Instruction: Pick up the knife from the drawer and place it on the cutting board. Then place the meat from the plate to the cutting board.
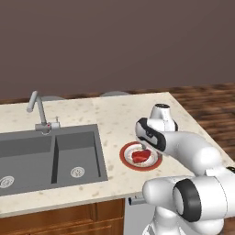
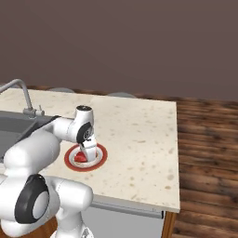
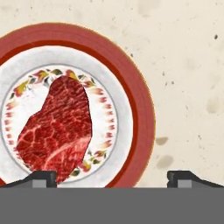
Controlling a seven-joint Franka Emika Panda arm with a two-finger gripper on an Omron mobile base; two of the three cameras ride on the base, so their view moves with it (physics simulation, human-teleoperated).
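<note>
A pale speckled stone bench (image 1: 114, 119) carries it all. The meat (image 3: 57, 127) lies flat in the plate's (image 3: 142, 118) white centre, toward nine o'clock in the hand view; it looks soft, limp and slick, best pinched across its narrow middle. The claw (image 3: 111, 177) hangs above, spread wide and empty.

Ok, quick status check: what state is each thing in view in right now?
Meat: lying flat on the plate, not gripped.
Plate: on the counter right of the sink, holding the meat.
Pincer: open, hanging over the plate, one fingertip above the meat, the other above bare counter.
Sink: two grey basins, no dishes inside.
Faucet: no water running.
</note>
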